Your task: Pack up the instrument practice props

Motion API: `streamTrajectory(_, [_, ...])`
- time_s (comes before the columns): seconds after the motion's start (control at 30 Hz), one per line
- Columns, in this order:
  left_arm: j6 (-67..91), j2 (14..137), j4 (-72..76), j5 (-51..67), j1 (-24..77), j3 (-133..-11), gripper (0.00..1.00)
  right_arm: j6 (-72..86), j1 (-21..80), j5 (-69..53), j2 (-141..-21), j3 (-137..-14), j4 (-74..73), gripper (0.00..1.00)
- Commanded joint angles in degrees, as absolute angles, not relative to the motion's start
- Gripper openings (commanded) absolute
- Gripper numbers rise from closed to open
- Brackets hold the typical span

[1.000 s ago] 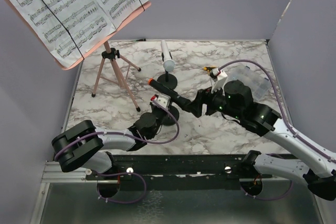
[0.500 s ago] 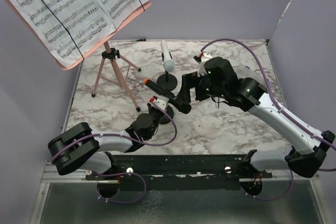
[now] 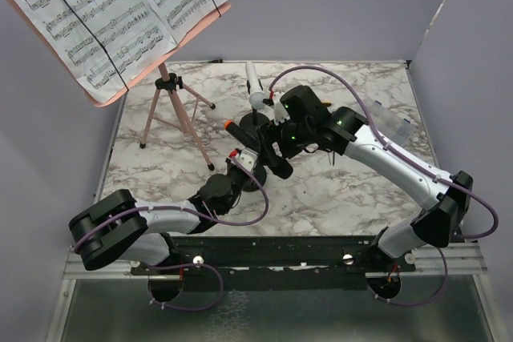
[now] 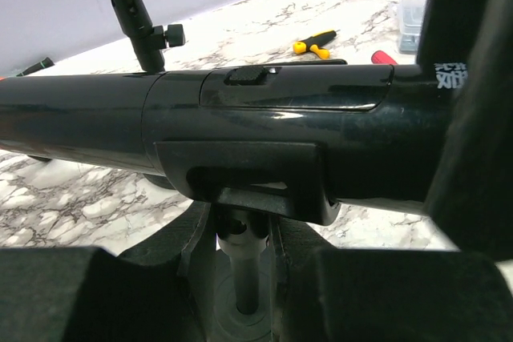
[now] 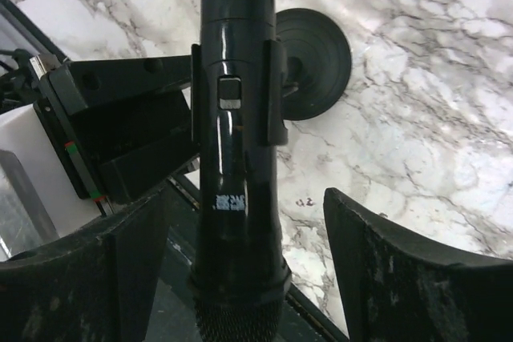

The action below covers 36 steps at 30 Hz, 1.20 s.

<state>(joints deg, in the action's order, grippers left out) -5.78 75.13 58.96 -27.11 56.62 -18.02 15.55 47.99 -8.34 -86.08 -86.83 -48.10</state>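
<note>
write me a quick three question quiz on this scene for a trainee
1. True or false: the black microphone sits clipped in a holder.
2. The right gripper is: A) shut on the microphone, B) open around it, C) out of view.
3. Fill in: the sheet music rests on a ___ stand.
Key: 1 true; 2 B; 3 pink.
</note>
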Motion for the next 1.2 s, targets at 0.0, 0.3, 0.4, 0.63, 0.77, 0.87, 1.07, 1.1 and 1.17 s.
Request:
streamTrajectory(0.0, [-4.87,74.18,56.81,-24.06,56.78,-17.92,0.00,12.27,47.93,-15.78,-89.01,-86.76,-48.43,0.76])
streamTrajectory(0.3, [-1.98,75.94,55.72,-28.80,56.67,-18.90,0.00,10.44,47.96,-16.26,-88.79,-83.60,-47.32,0.40])
streamTrajectory(0.4, [-0.50,76.71,55.01,-32.52,56.52,-19.23,0.00,9.79,47.97,-16.70,-87.49,-82.63,-48.05,0.25])
streamTrajectory(0.63, [6.44,77.42,52.34,-38.20,53.85,-19.34,0.00,8.45,47.91,-17.66,-84.01,-80.64,-51.74,0.01])
streamTrajectory(0.77, [8.38,77.57,51.48,-39.40,52.34,-19.14,0.00,8.00,47.98,-19.14,-81.91,-79.13,-53.08,0.01])
streamTrajectory(0.87, [8.44,77.85,50.80,-40.41,51.61,-19.39,0.00,7.50,47.92,-19.42,-80.54,-78.51,-54.07,0.01])
streamTrajectory(1.07, [9.14,78.48,48.60,-42.93,50.58,-20.34,0.00,6.25,47.95,-20.57,-77.66,-77.67,-56.51,0.01])
streamTrajectory(1.1, [9.48,78.53,48.25,-43.24,50.29,-20.45,0.00,5.96,47.97,-20.64,-77.25,-77.59,-57.08,0.01])
streamTrajectory(1.17, [9.96,78.62,47.50,-43.44,49.82,-20.69,0.00,5.54,47.94,-20.65,-76.41,-77.31,-58.25,0.01])
